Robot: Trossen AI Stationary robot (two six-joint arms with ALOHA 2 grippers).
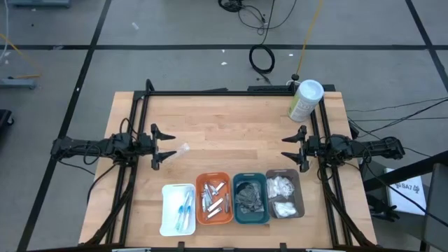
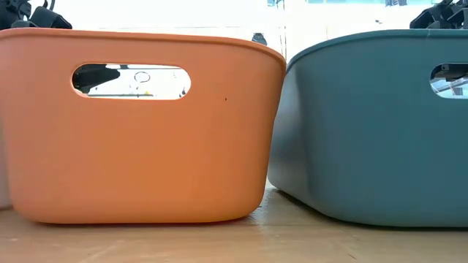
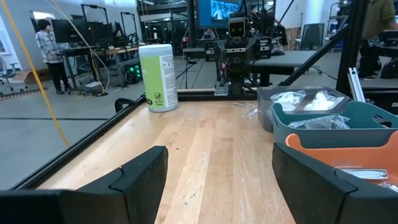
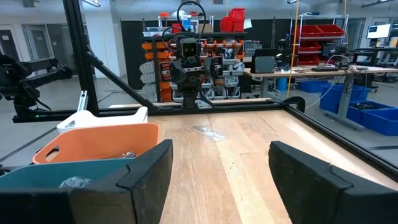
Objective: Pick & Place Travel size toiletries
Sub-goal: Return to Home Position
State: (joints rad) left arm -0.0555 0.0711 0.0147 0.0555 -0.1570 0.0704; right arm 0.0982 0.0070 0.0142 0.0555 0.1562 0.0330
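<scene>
We judge both arms rest at home. The left gripper [image 1: 166, 145] and right gripper [image 1: 288, 147] hold their jaws wide and empty. What seems a small clear-wrapped toiletry [image 1: 183, 148] lies on the pale wooden table [image 1: 231, 126] just ahead of the left jaws, so the next move should close on it. The other pieces lie in the row of coloured plastic trays [image 1: 214, 174], off to the side of both jaws.

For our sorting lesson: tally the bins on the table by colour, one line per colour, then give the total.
white bin: 1
orange bin: 1
teal bin: 1
grey bin: 1
Total: 4
</scene>
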